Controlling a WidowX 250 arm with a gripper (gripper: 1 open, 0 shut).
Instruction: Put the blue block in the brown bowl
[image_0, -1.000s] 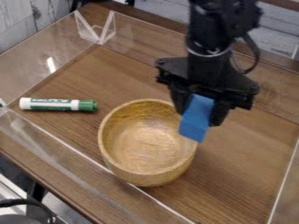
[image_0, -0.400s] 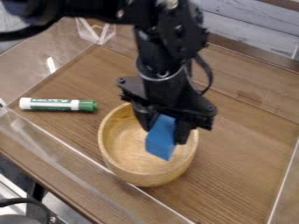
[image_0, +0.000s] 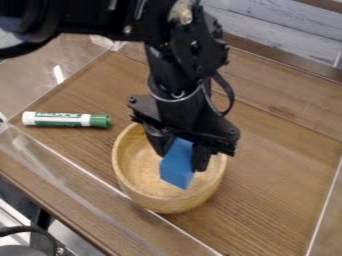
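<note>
we are looking at a brown wooden table (image_0: 287, 170) fenced in by clear plastic walls (image_0: 54, 60), with a pale surface running along the far edge. the blue block (image_0: 179, 163) is hanging tilted inside the opening of the brown bowl (image_0: 140, 182), its lower end down below the rim toward the bowl's right side; we cannot tell whether it is touching the bottom. the gripper (image_0: 187, 150) is pinching the block's upper end, its dark jaws closed narrowly on it and pointing steeply down. the black arm (image_0: 167, 50) is rising from there toward the far left, covering the bowl's far rim. the bowl is sitting near the middle of the table, toward the near side. to its left, well apart from it, a green-and-white marker (image_0: 66, 120) is lying flat on the wood, running left to right.
</note>
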